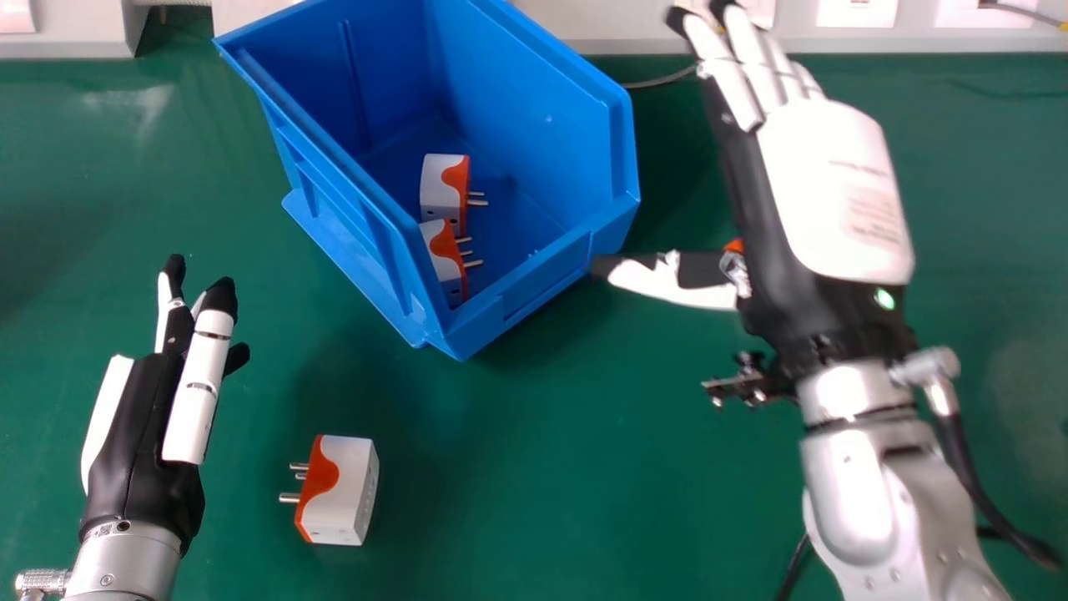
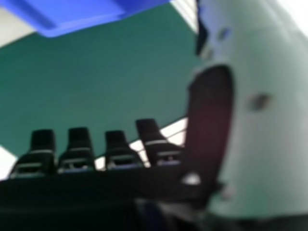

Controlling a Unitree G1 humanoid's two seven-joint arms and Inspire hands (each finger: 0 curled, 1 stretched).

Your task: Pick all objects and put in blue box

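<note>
We see two plug adapters (image 1: pixel 442 188) inside the blue box (image 1: pixel 534 108), toward its near corner; the box stands by the far edge of the bench (image 1: pixel 542 467). Nearer us than that corner lies a third adapter (image 1: pixel 344 492), between our left hand (image 1: pixel 138 451) and right hand (image 1: pixel 834 184), both with fingers (image 1: pixel 730 79) straight, slightly spread.

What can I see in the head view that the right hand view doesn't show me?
Head view: two white and orange plastic plug adapters inside the blue plastic box, a third adapter outside it, and the black and white left hand, open.

Right hand view: the dark inner side of the right hand, up close.

Both: the box, the shiny green tabletop and the right hand.
</note>
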